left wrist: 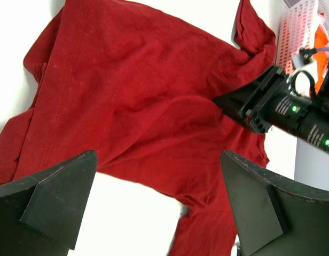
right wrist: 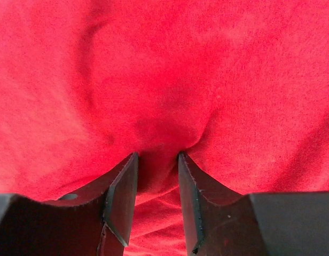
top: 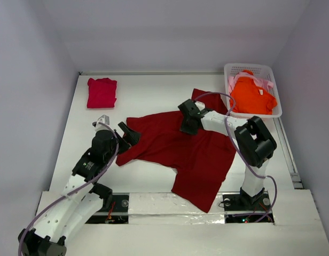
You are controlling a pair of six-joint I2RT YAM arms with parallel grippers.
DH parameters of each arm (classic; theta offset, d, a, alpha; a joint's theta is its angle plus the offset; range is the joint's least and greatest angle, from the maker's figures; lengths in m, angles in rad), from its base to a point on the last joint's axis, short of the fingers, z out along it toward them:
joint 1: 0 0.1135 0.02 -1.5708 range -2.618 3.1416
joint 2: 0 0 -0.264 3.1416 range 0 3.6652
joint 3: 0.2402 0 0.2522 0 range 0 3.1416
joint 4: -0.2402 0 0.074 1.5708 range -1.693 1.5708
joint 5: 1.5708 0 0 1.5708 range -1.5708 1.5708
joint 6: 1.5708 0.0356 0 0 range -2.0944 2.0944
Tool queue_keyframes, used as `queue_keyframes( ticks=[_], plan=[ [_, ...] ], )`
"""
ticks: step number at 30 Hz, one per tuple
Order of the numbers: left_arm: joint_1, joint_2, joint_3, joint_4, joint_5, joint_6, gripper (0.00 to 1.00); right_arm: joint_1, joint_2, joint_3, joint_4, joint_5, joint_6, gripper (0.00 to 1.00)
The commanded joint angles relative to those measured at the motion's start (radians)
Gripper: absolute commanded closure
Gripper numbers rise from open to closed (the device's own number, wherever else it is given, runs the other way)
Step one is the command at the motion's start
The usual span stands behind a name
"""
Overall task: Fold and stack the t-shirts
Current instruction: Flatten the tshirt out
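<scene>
Right pincer [right wrist: 158, 170] is part open at a fold of the dark red shirt [top: 180, 149], which lies crumpled mid-tabletop [top: 148, 90]. Left pincer [left wrist: 159, 170] gapes wide and empty over its edge. Crimson shirt [top: 101, 92] sits folded far left. Orange shirt [top: 252, 96] and pale pink shirt [top: 232, 82] are in the basket [top: 271, 74]. I'd say three to go.

It was a robotics lab test cell: a white table [top: 154, 96] boxed in by plain white walls [top: 170, 37] left, right and far, with a left arm [top: 81, 184] and right arm [top: 255, 141] bolted at its near edge, trailing lilac cables [top: 226, 124].
</scene>
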Motion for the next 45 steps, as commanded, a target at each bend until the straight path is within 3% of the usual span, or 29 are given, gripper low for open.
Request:
queue_keyframes(
  ticks=[1, 6, 13, 19, 28, 40, 45],
  plan=[
    [-0.004, -0.002, -0.028, 0.099, -0.023, 0.010, 0.01, -0.005, -0.069, -0.044, 0.086, -0.034, -0.020, 0.59],
    [-0.004, 0.057, -0.100, 0.364, -0.025, -0.021, 0.01, -0.005, -0.190, -0.106, 0.110, 0.001, -0.029, 0.56],
    [-0.004, 0.355, -0.076, 0.607, -0.005, 0.068, 0.01, -0.005, -0.303, -0.158, 0.085, 0.082, -0.040, 0.52],
    [-0.004, 0.518, -0.091, 0.846, 0.038, 0.085, 0.01, -0.005, -0.349, -0.176, 0.107, 0.097, -0.075, 0.49],
    [-0.004, 0.718, 0.068, 0.825, -0.026, 0.086, 0.01, -0.005, -0.368, -0.111, 0.032, 0.206, -0.141, 0.46],
    [0.006, 0.960, 0.315, 0.749, -0.135, 0.157, 0.01, -0.005, -0.423, -0.081, -0.005, 0.231, -0.152, 0.46],
    [0.026, 1.052, 0.377, 0.676, -0.163, 0.094, 0.01, -0.005, -0.457, -0.101, -0.011, 0.239, -0.146, 0.46]
  ],
)
